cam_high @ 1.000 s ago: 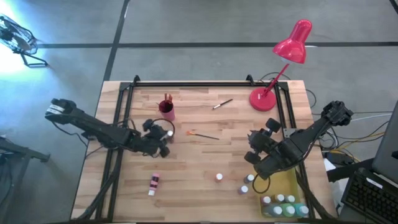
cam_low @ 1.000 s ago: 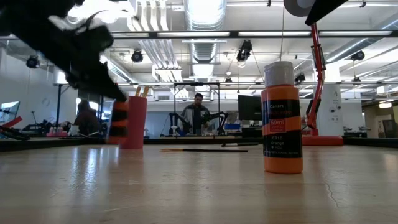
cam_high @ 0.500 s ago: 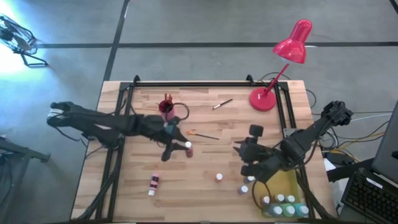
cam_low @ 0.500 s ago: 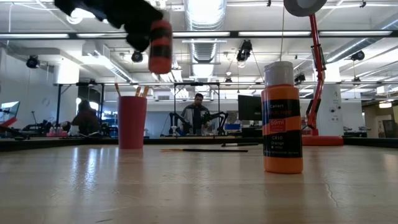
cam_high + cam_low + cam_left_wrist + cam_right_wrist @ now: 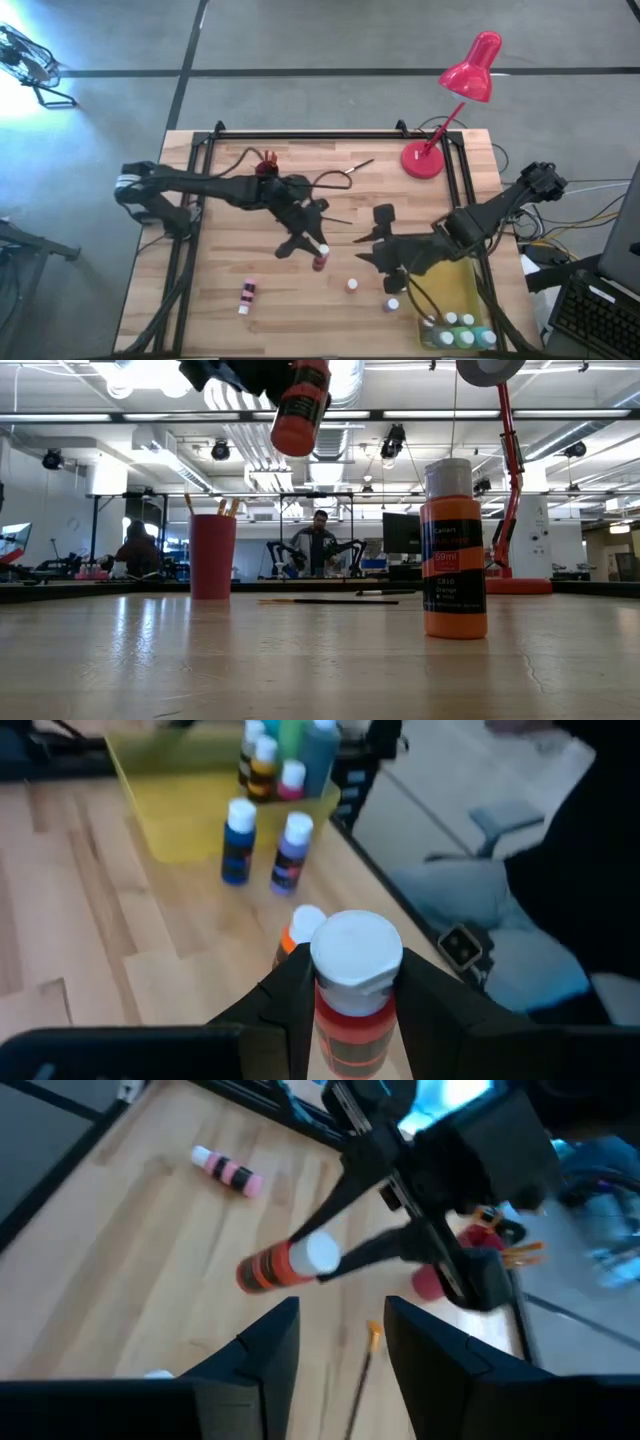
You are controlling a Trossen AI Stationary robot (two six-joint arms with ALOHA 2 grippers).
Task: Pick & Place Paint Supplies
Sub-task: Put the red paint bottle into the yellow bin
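Yellow tray (image 5: 461,297) holding bottles (image 5: 452,330), red cup (image 5: 212,556) holding brushes (image 5: 226,507)

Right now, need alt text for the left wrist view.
The left gripper clamps a red paint bottle with a white cap above the wooden table. Beyond it stand three small bottles and a yellow tray holding more.

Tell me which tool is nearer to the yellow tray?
The right tool, open, is nearer, just beside the yellow tray. The left tool, holding a red bottle, is farther toward the table's middle.
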